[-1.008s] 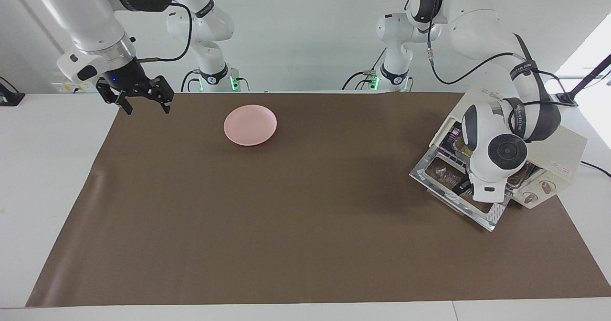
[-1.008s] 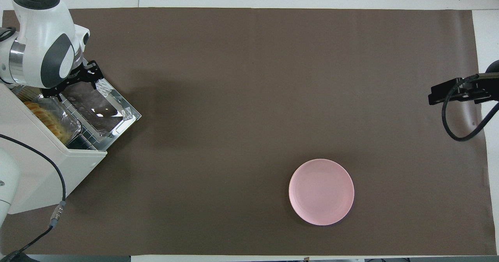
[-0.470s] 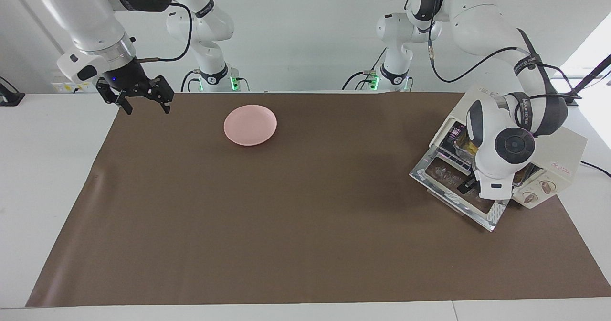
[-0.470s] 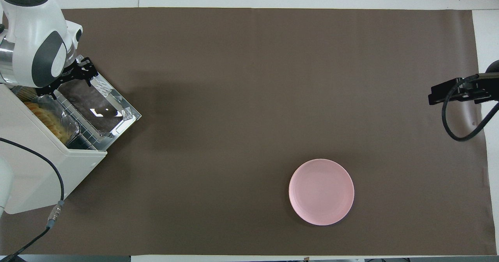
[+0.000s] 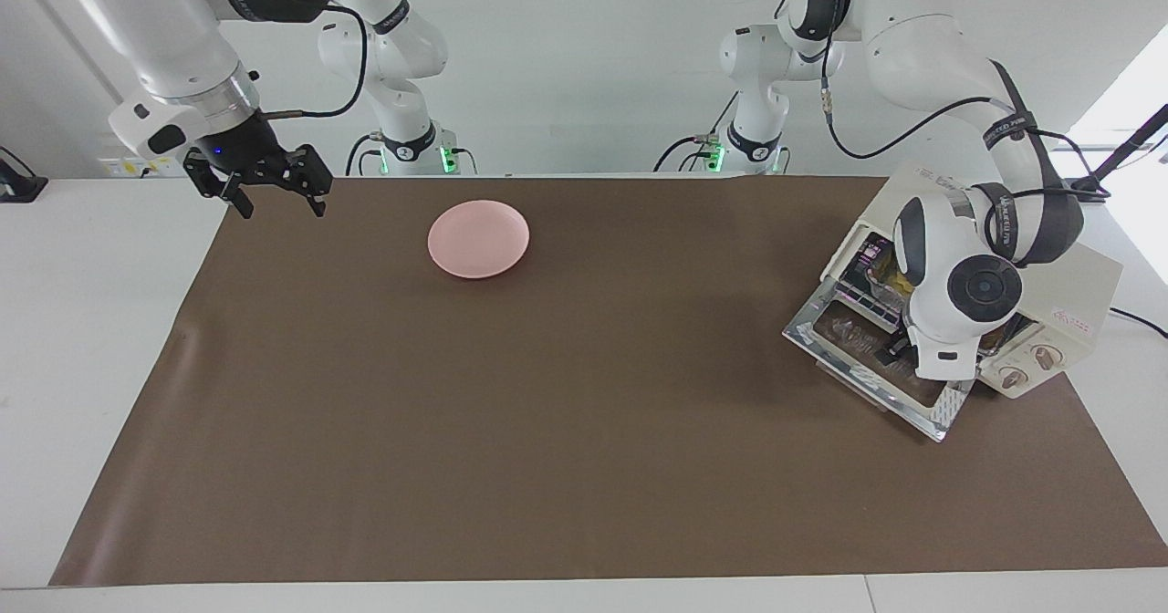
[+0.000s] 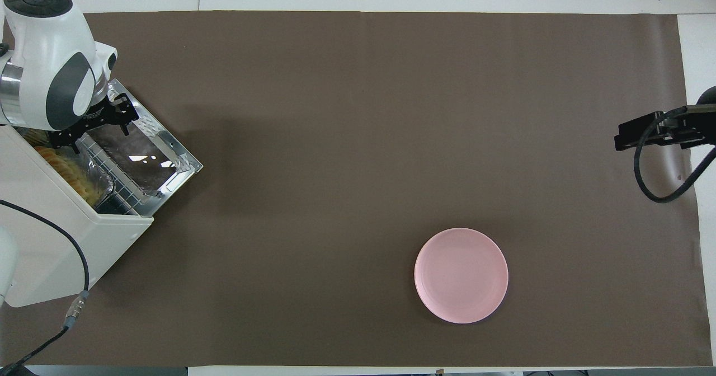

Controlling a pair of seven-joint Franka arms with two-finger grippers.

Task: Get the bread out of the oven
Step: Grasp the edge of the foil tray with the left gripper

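brown mat (image 5: pixel 584 394) mid bare | left gripper (image 6: pixel 92 127) at oven (image 6: pixel 50 247) mouth, fingers unclear | right gripper (image 5: pixel 271 192) at mat edge, fingers spread, holding nothing

Left claw (image 6: pixel 92 127) crowds oven (image 6: pixel 50 241) mouth over dropped door (image 6: pixel 151 152).

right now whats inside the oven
Through the oven's open door, a foil tray sits on the wire rack with the ridged golden bread in it. The left tool and its wrist cover the part of the interior farther from the robots.
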